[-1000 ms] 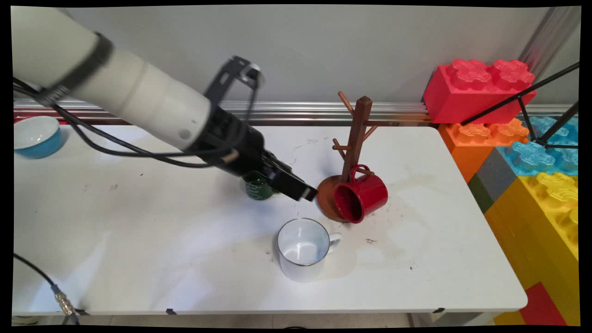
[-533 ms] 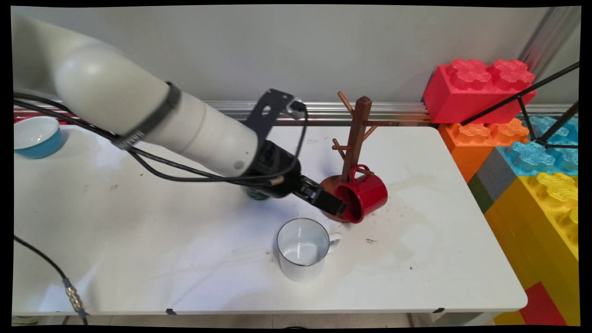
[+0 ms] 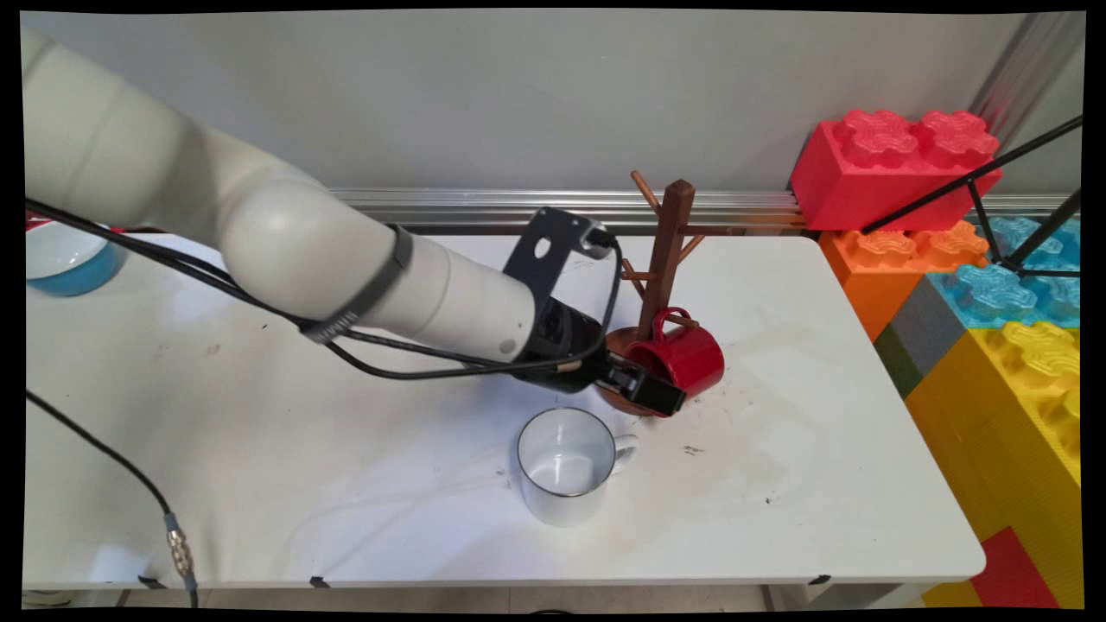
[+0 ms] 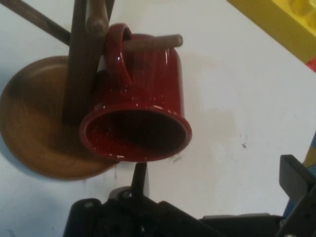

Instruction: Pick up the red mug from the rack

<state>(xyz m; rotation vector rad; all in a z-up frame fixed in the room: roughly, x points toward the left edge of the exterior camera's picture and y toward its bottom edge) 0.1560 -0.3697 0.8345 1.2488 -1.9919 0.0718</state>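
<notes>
The pincer [image 3: 664, 399] sits low over the desk [image 3: 259, 484], right at the open mouth of the red mug [image 3: 687, 358], reaching in from the left on the white arm [image 3: 285, 250]. In the hand view its 2 fingers stand wide apart, 1 thin finger [image 4: 139, 178] just below the mug's rim and the other [image 4: 296, 180] far off at the picture's right edge; they hold nothing, and whether the near finger touches the rim cannot be told.

The red mug [image 4: 140, 106] hangs by its handle from a low peg of the wooden mug tree [image 3: 667, 250], tilted with its mouth toward the pincer, over the tree's round brown base [image 4: 34, 123].

Just near of the pincer stands a white mug [image 3: 566, 466], upright, handle to the right, apart from the tree's base. A blue bowl [image 3: 65, 259] sits far left on the desk, partly behind the arm. Big toy bricks [image 3: 890, 168] in red, orange, blue and yellow are stacked beyond the desk's right edge.
</notes>
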